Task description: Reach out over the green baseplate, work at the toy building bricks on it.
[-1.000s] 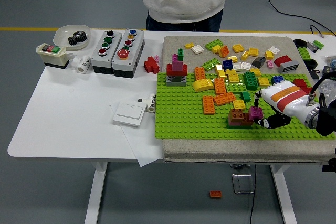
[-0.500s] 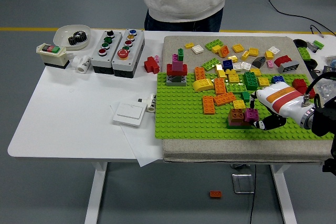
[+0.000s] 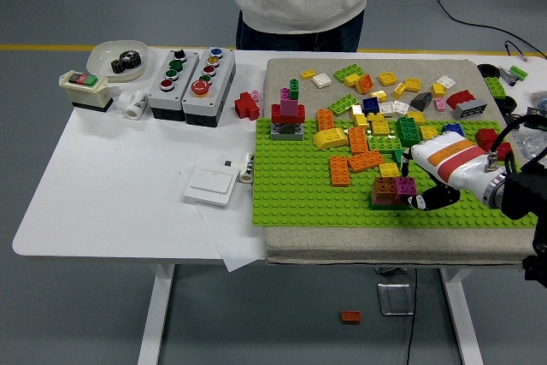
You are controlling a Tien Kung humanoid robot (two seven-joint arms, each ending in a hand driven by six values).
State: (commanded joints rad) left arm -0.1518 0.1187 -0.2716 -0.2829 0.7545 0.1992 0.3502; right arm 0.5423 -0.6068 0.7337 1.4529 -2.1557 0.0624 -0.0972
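Head view, places given from the green studded baseplate [image 3: 299, 194], left to right.
Surface: white table [image 3: 102, 185], running out to the baseplate's left.
Red-and-grey brick stack [image 3: 288, 119]: far left corner of the baseplate.
Loose orange flat bricks [image 3: 352, 164]: baseplate's middle.
Brown brick block [image 3: 387, 191] with a magenta brick [image 3: 406, 185] on top: near edge, right of middle.
Right hand [image 3: 430, 185]: white and black, over the baseplate's right part, dark fingers [image 3: 421, 201] curled narrow against the magenta brick.

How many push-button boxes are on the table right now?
2: both grey, side by side at the far left of the table. The left box carries black, green and red buttons; the right box sits against it, beside the red brick.
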